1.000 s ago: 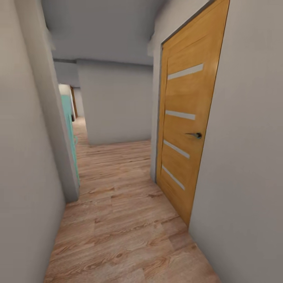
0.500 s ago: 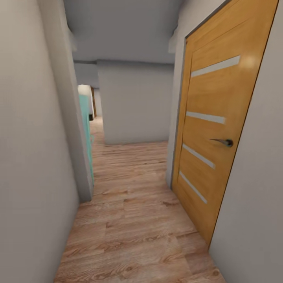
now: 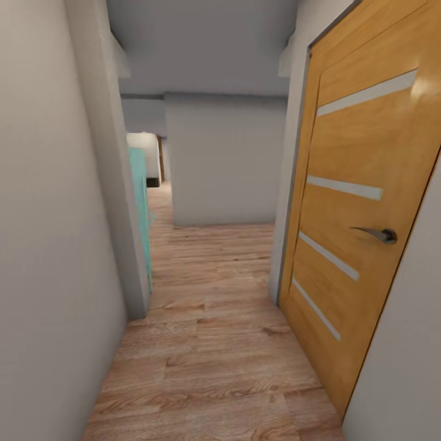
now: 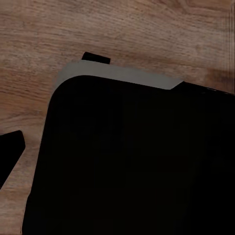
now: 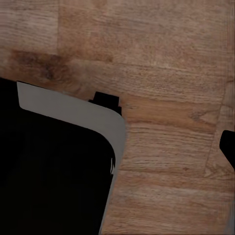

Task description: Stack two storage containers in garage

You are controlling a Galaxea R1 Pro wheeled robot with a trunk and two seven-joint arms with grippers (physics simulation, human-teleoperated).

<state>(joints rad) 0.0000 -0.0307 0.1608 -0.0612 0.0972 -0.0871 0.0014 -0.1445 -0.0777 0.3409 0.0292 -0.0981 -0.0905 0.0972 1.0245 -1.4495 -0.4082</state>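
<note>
You face a narrow hallway: light wood-plank floor (image 3: 208, 343), grey walls (image 3: 49, 245), a closed wooden door (image 3: 361, 214) on your right, its handle (image 3: 376, 233) horizontal. Each wrist view looks down on planks past a dark body (image 4: 132, 161); jaw state unclear.

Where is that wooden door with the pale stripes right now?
In the head view the wooden door stands shut on the corridor's right wall, its handle toward the near edge, above the wood-plank floor.

A light wood-plank floor (image 3: 214, 343) ran down a narrow hallway, between grey walls (image 3: 49, 245) and an orange wooden door (image 3: 361, 233).
</note>
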